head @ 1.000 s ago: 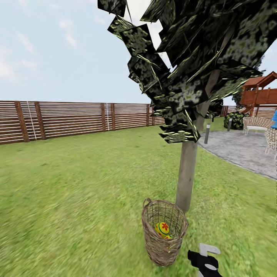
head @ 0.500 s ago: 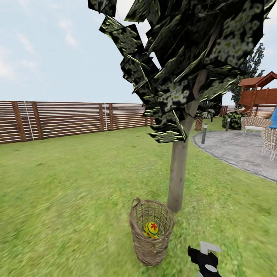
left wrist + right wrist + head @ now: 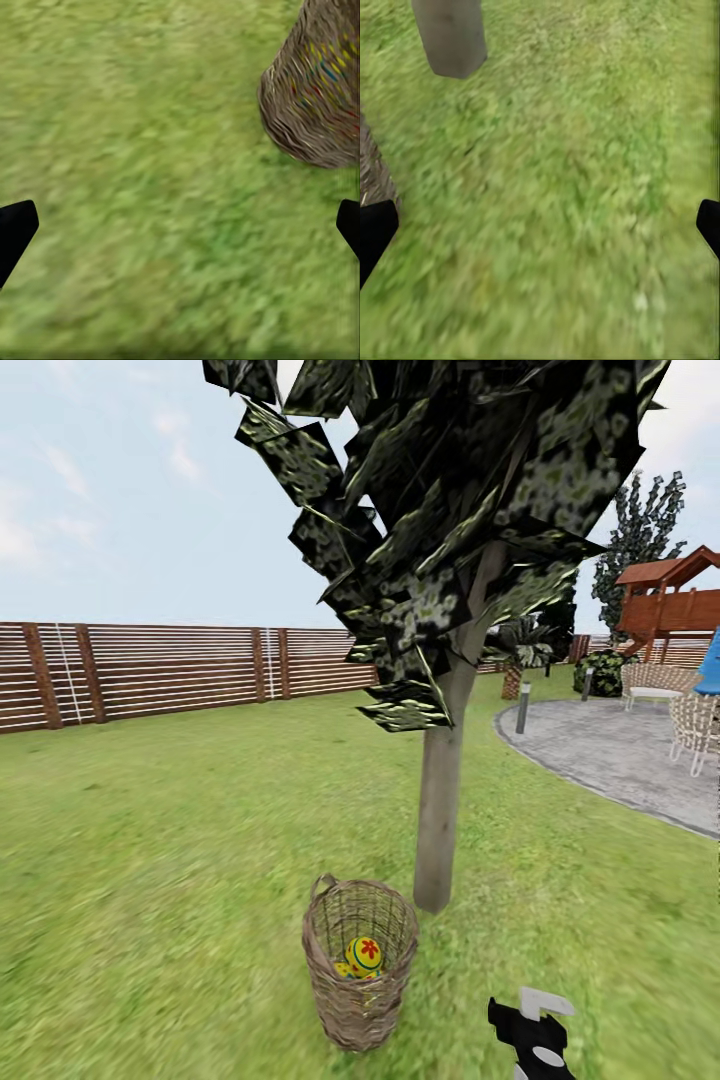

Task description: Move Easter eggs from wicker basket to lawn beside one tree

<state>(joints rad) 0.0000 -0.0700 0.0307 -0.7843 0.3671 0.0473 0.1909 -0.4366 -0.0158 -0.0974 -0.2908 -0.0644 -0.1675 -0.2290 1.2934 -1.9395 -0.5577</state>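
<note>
Head view is giving me the wicker basket [image 3: 358,977] standing upright on the lawn [image 3: 180,840], just beside the foot of the tree [image 3: 437,830], with Easter eggs [image 3: 362,956] lying inside; I am counting one clearly and a second partly hidden. The left wrist view is showing me the left claw [image 3: 180,229] hanging spread wide over bare grass, with the basket's woven wall [image 3: 319,97] close by and egg colours glinting through. The right wrist view is showing the right claw [image 3: 540,229] equally wide apart, with the trunk base [image 3: 450,36] ahead.
</note>
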